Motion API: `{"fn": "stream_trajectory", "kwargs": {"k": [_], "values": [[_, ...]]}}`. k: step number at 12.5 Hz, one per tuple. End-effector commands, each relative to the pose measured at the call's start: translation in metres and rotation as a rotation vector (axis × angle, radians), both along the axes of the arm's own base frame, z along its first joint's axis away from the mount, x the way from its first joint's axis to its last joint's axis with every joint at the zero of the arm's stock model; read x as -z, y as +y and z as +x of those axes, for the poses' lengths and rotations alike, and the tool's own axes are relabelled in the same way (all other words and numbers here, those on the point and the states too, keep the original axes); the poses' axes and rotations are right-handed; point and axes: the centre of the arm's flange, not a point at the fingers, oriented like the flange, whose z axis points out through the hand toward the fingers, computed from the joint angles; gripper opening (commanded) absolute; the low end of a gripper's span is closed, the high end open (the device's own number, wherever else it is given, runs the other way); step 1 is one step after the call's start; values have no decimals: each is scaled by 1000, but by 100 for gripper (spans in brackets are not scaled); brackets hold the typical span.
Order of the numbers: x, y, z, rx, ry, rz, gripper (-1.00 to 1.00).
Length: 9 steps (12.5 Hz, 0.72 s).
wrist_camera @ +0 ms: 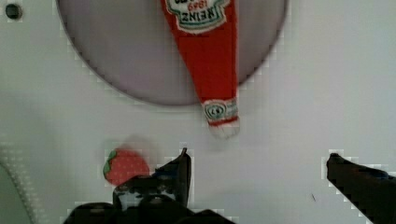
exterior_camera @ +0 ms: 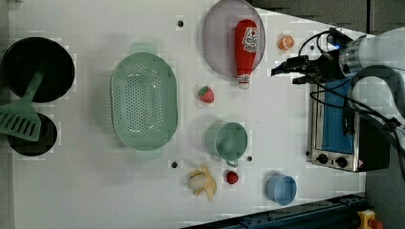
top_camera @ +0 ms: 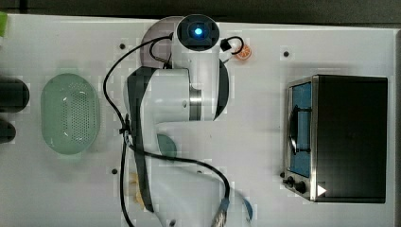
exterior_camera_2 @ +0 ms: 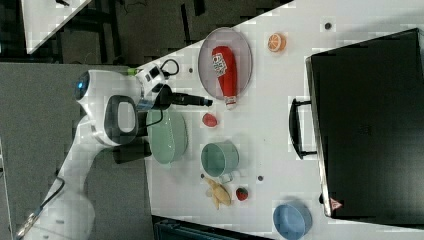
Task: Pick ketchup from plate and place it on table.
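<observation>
Top view: the arm (top_camera: 175,113) is covering most of the middle of the table (top_camera: 265,198). A slice of the plate (top_camera: 152,35) is peeking out at about 11 o'clock from the wrist housing. Orange slice (top_camera: 244,52) is sitting at 3 o'clock of the housing.

Left view: ketchup (exterior_camera: 245,50) is lying on the plate (exterior_camera: 217,40), on its 3 o'clock half, cap end hanging over the rim at 5 o'clock onto the table (exterior_camera: 95,191). Gripper (exterior_camera: 286,72) is hovering at 3 o'clock of the cap, apart from it, fingers spread wide, holding nothing. Strawberry (exterior_camera: 206,94) is sitting at 8 o'clock of the cap, near it.

Right view: gripper (exterior_camera_2: 207,102) is at 9 o'clock of the bottle's cap end, tips near the plate (exterior_camera_2: 207,65) rim, not touching. Ketchup (exterior_camera_2: 225,72) is still on the plate, untouched.

Wrist view: cap of the ketchup (wrist_camera: 210,70) is pointing between the fingers (wrist_camera: 180,170), closer to the one beside the strawberry (wrist_camera: 125,165).

Step in hand, as I read it: approaching for the grab. To do it well: shift so the bottle is centred between the fingers, move up from the cap to the thicker body, straddle it across its width, then drop straight. Keep the near finger clear of the strawberry and the plate rim, or the plate may be getting dragged along.
</observation>
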Motion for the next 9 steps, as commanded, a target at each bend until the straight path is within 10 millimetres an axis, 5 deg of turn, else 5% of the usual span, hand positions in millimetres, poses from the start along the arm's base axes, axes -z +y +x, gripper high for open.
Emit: {"fn": "stream_trajectory", "kwargs": {"k": [1,9], "values": [[18,12,25,-121,-60,-7,100],[100,26,60,-175,-128,-24,100]]}}
